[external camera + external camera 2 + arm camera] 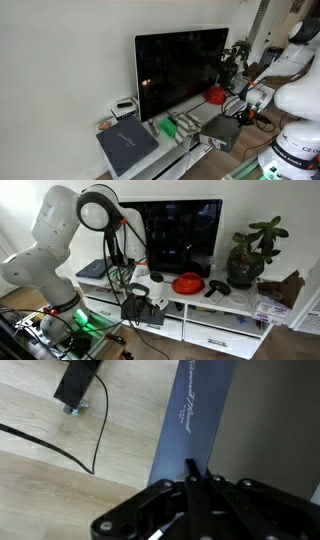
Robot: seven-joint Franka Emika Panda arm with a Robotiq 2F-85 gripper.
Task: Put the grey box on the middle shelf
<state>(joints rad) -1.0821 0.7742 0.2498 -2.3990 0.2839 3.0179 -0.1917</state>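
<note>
My gripper (236, 108) is shut on the upper edge of the grey box (221, 131) and holds it in front of the white TV stand, close to its front edge. In an exterior view the gripper (141, 290) has the box (143, 311) hanging just below it. In the wrist view the fingers (192, 472) are pressed together over the box, which shows a plain grey face (275, 420) and a bluish strip with script lettering. The middle shelf (186, 153) shows as an open space under the stand's top, on both sides of the box.
A darker slate-grey flat box (127, 145) lies on the stand's top (235, 298) beside the TV (182, 68). A red object (187, 283), a black item (217, 287) and a potted plant (250, 258) also stand there. Cables and a black block (78, 382) lie on the wooden floor.
</note>
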